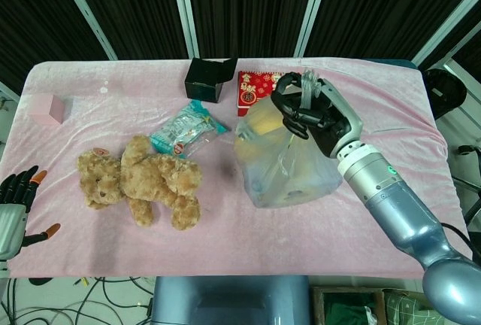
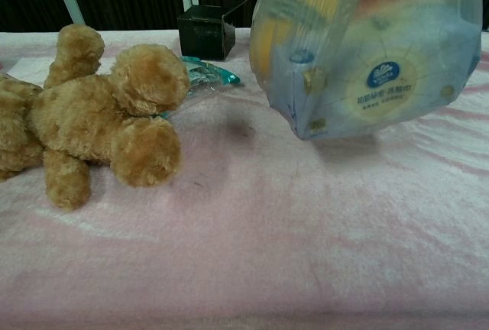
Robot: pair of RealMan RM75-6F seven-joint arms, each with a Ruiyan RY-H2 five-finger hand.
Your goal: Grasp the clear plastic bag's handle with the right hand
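The clear plastic bag [image 1: 289,159] holds yellow and blue packs and hangs above the pink tablecloth. My right hand [image 1: 312,114] grips its bunched handle [image 1: 307,84] at the top. In the chest view the bag [image 2: 367,47] floats clear of the cloth, its blue round-labelled base facing the camera; the hand is out of that frame. My left hand [image 1: 16,201] is held above the table's left edge with its fingers apart, holding nothing.
A brown teddy bear [image 1: 143,182] lies left of the bag, also shown large in the chest view as the bear [image 2: 92,116]. A teal snack packet [image 1: 186,129], a black box [image 1: 207,79], a red 2025 calendar box [image 1: 259,88] and a pink block [image 1: 46,107] lie around.
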